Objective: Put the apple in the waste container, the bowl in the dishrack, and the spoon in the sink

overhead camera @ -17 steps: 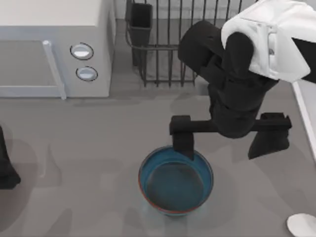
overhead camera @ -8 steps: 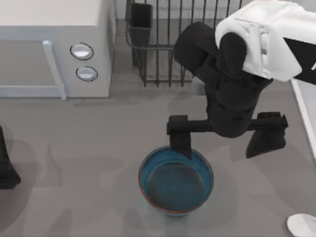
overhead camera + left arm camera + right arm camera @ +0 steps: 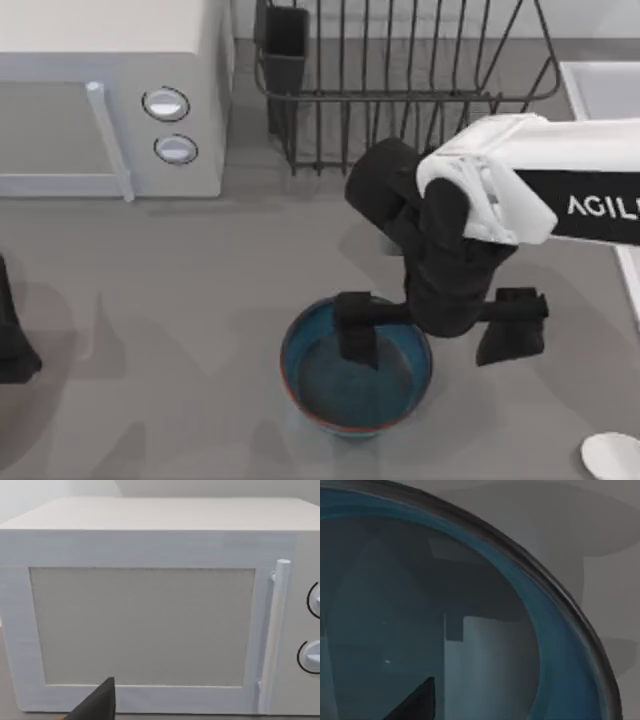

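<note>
The blue bowl [image 3: 330, 385] with its reddish-brown rim sits on the table near the front middle. My right gripper [image 3: 432, 338] is open and straddles the bowl's right wall, with one finger [image 3: 357, 338] inside the bowl and the other finger [image 3: 510, 338] outside it. The bowl's blue inside [image 3: 485, 605] shows close up in the right wrist view. The dark wire dishrack [image 3: 400, 95] stands behind it. A corner of the pale sink [image 3: 605, 90] lies at the back right. The white spoon [image 3: 612, 456] lies at the front right edge. The apple and the waste container are out of view.
A white microwave [image 3: 110, 100] with two knobs stands at the back left, and its door [image 3: 140, 625] faces the left wrist camera. The dishrack's dark cutlery cup [image 3: 285, 40] is at its left corner. My left arm [image 3: 10, 345] is parked at the left edge.
My right gripper has moved toward the front and down. Its left finger has gone from the bowl's far rim to inside the bowl. The arm now covers less of the dishrack and the sink.
</note>
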